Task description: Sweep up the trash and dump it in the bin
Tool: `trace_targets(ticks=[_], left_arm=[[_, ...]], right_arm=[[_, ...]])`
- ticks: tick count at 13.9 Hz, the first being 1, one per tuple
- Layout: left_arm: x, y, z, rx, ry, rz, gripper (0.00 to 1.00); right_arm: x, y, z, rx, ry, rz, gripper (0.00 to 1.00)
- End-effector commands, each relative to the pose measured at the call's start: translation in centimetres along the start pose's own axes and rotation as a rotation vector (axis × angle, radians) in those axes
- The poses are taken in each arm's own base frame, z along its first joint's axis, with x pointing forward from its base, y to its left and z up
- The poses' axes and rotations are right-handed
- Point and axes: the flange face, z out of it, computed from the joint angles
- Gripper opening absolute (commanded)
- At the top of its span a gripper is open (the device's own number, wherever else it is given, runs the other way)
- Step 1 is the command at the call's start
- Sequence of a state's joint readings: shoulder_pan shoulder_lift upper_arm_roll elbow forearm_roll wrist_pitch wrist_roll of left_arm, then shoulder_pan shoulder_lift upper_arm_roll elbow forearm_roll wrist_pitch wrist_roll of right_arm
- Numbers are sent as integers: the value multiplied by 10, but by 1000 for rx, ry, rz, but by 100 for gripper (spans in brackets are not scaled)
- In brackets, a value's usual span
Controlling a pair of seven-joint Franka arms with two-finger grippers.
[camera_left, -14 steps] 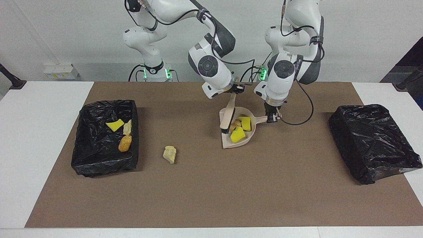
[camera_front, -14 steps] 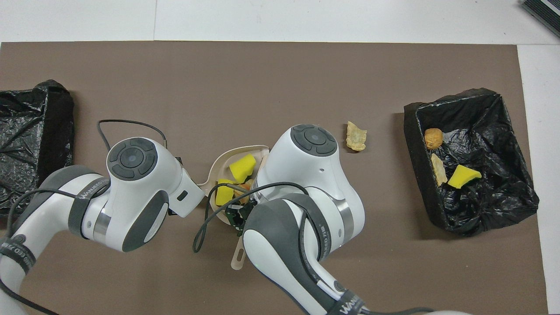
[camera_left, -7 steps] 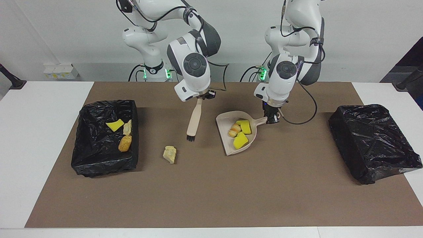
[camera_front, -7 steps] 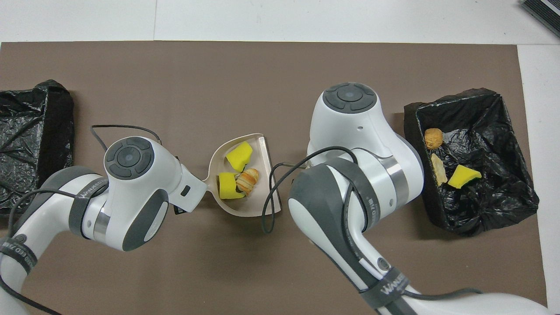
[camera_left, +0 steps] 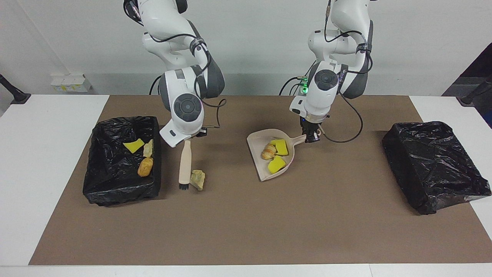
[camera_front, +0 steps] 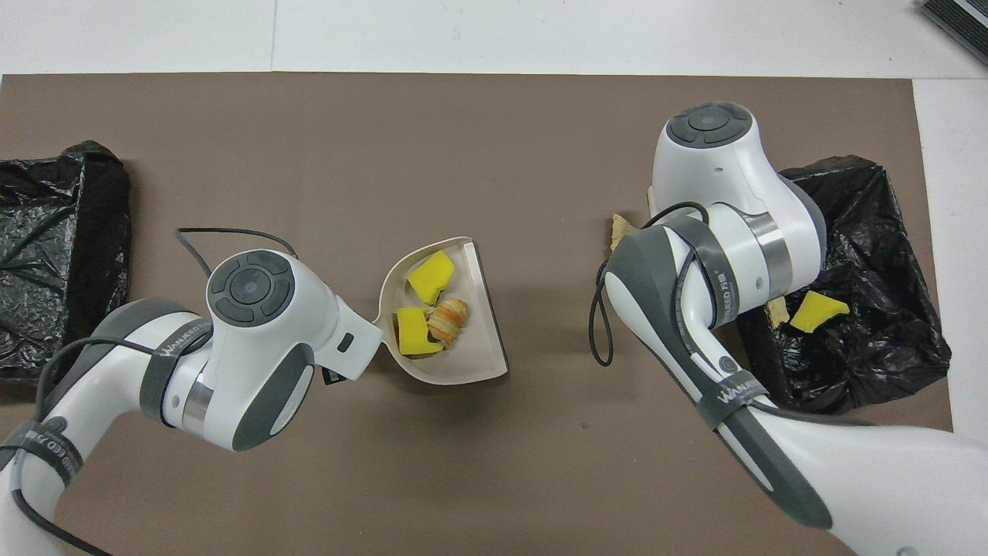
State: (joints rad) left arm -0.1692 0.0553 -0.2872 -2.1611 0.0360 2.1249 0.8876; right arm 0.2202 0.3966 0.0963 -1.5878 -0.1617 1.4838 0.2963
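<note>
The bent-down right gripper [camera_left: 187,135], clamped on a beige wooden-handled brush [camera_left: 185,166], sets its black bristles just beside a pale crumbly scrap [camera_left: 198,179] near the lined bin [camera_left: 115,188], while the left gripper [camera_left: 309,137], fingers closed on its handle, holds a beige plastic dustpan [camera_left: 256,154] carrying yellow and orange-brown scraps [camera_left: 275,164].

Your facing camera sits high across the table [camera_left: 57,161] and looks back at both arm bases, taking in the whole brown mat [camera_left: 246,231]. Your overhead camera hangs above the robots' end and looks steeply down and forward, closer in. Both views share the mat, the dustpan [camera_left: 269,152] [camera_front: 463,309] and both black bins; the bin edges are probably cropped overhead.
</note>
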Motion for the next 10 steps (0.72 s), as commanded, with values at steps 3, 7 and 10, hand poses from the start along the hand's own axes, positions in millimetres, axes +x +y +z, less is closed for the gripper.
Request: trace_targets(ticks=[3, 7, 10], left_arm=[[-2, 5, -2, 4, 10, -20, 0], [-6, 2, -1, 3, 11, -32, 0], [6, 12, -5, -4, -2, -70, 0]], right_arm=[[14, -23, 26, -82, -43, -136, 0], [6, -46, 31, 27, -74, -211, 0], [-11, -85, 32, 140, -97, -234, 0]])
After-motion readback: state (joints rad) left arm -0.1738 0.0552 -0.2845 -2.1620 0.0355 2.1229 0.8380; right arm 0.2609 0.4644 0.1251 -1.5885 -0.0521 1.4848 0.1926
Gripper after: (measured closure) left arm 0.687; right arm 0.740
